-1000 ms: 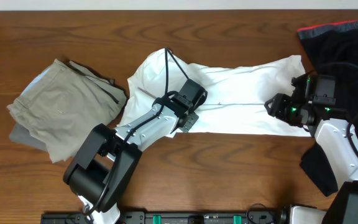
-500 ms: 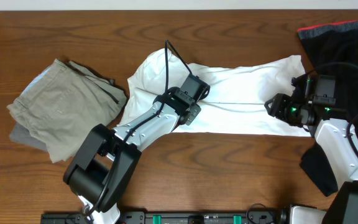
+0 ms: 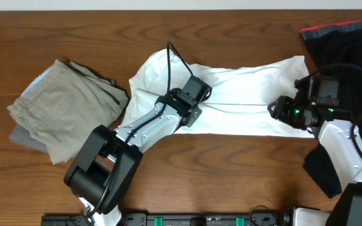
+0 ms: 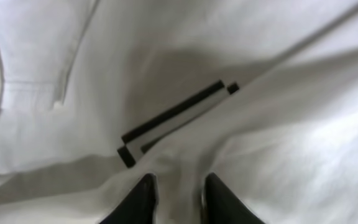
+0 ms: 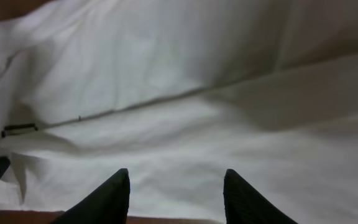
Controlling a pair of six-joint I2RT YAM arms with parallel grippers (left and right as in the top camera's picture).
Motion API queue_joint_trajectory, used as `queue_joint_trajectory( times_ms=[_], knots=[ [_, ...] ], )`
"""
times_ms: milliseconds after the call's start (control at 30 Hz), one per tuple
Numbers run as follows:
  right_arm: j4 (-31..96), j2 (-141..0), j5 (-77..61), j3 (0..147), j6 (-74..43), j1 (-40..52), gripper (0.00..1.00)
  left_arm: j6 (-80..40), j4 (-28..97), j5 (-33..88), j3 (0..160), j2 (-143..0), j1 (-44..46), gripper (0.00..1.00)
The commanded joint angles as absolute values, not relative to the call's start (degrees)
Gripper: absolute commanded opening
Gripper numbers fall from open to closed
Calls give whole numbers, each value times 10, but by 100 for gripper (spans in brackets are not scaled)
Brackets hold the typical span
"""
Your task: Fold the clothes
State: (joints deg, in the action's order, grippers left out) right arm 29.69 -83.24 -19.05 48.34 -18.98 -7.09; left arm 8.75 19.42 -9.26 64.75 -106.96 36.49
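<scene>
Wrist views show the jaws: left gripper narrowly apart, right gripper wide apart, both over the central T-shirt. Overhead, the left arm hides part of its left half; khaki garment left, black garment right.

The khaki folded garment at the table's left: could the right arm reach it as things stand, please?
Probably not: the right claw is at the far end of the white T-shirt, and the left arm lies between.
</scene>
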Motion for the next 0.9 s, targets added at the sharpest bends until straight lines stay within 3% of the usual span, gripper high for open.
queue_joint_trajectory(
  times_ms=[0, 133, 233, 433, 867],
  knots=[
    [314, -840, -179, 487, -184, -67, 43, 70, 204, -97, 660, -1075, 366, 35],
    [330, -851, -191, 475, -184, -64, 18, 63, 207, -97, 660, -1075, 366, 35],
    [308, -863, -217, 453, -180, -55, 8, 63, 205, -97, 660, -1075, 366, 33],
    [209, -902, -232, 404, -187, -28, 5, 53, 201, -97, 660, -1075, 366, 12],
    [60, -969, -229, 400, -206, -22, 5, 53, 201, -97, 660, -1075, 366, 7]
  ],
)
